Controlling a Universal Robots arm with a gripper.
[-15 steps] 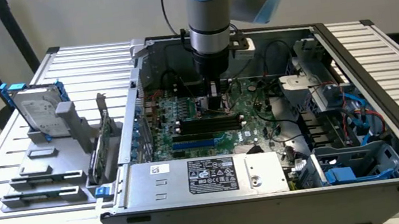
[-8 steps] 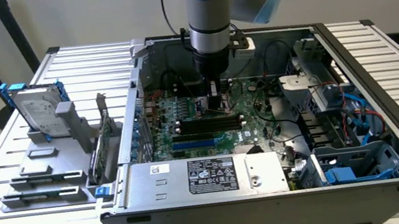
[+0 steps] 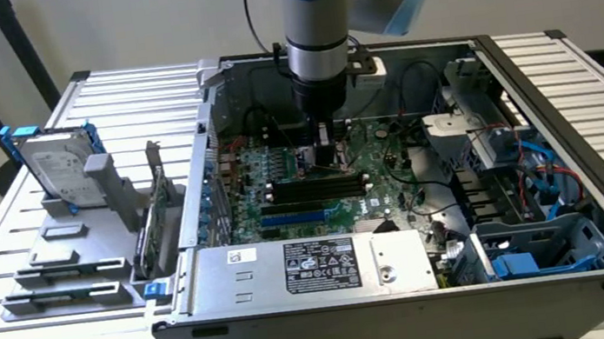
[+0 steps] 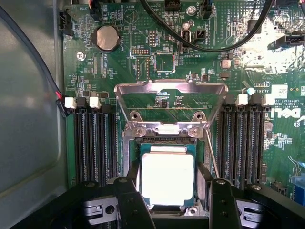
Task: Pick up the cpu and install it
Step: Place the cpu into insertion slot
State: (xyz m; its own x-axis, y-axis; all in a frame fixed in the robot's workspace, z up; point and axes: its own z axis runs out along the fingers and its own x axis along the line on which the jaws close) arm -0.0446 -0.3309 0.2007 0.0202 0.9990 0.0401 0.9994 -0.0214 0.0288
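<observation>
The cpu, a small square chip with a bright silver top on a green edge, lies in the socket frame on the green motherboard. The socket's metal load plate stands flipped up beyond it. My gripper straddles the chip, its black fingers open on two opposite sides. In the exterior view the gripper reaches straight down into the open computer case, onto the board's middle.
Black memory slots flank the socket on both sides. Black cables cross the board beyond it. A power supply box lines the case's near side. Outside, at the exterior view's left, a blue-framed hard drive stands in a grey holder.
</observation>
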